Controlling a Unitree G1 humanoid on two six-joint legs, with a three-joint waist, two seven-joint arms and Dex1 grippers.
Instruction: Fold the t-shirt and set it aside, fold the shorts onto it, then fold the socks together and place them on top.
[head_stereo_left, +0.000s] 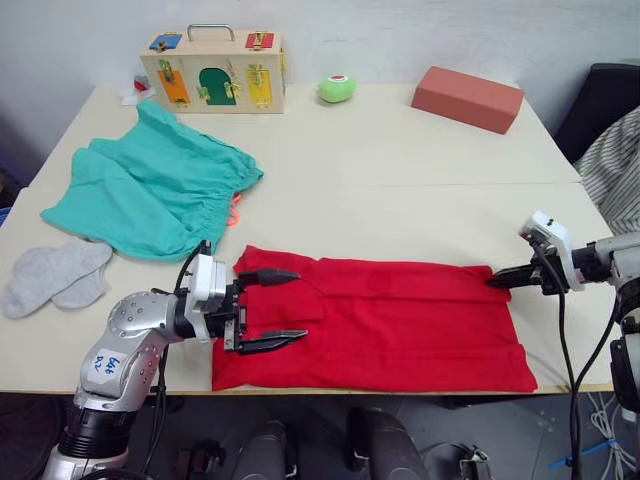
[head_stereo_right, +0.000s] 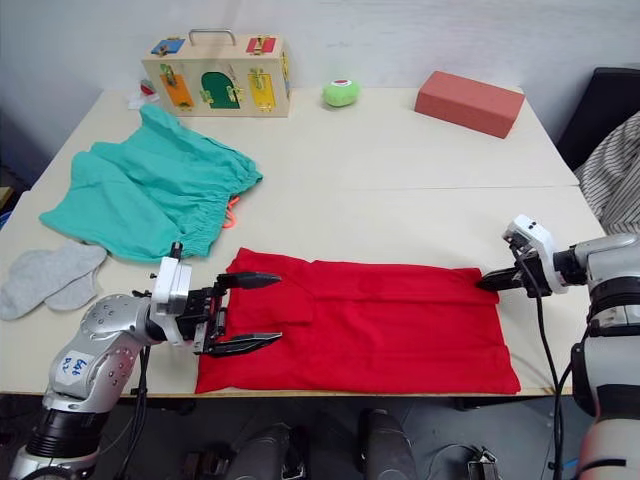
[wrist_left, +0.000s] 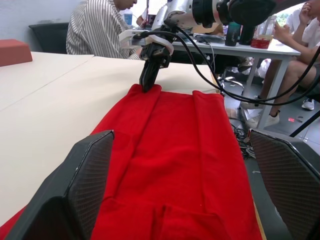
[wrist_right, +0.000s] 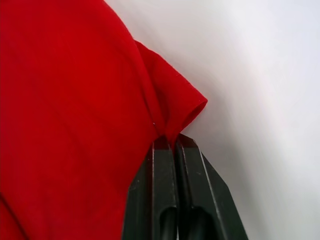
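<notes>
The red t-shirt (head_stereo_left: 390, 320) lies folded into a long strip along the table's near edge. My left gripper (head_stereo_left: 285, 309) is open over the strip's left end, both fingers above the cloth. At the far right corner of the strip my right gripper (head_stereo_left: 497, 280) is shut on a pinch of the t-shirt (wrist_right: 165, 115). The teal-green shorts (head_stereo_left: 150, 185) lie spread at the back left, with the orange drawstring (head_stereo_left: 235, 212) showing at the waist. Two light grey socks (head_stereo_left: 55, 275) lie side by side near the left edge.
A wooden latch box (head_stereo_left: 213, 70), a green toy (head_stereo_left: 337, 89) and a red-brown block (head_stereo_left: 467, 98) stand along the table's far side. A person in a striped shirt (wrist_left: 97, 30) sits beyond the right end, where another table (wrist_left: 240, 47) has people at it.
</notes>
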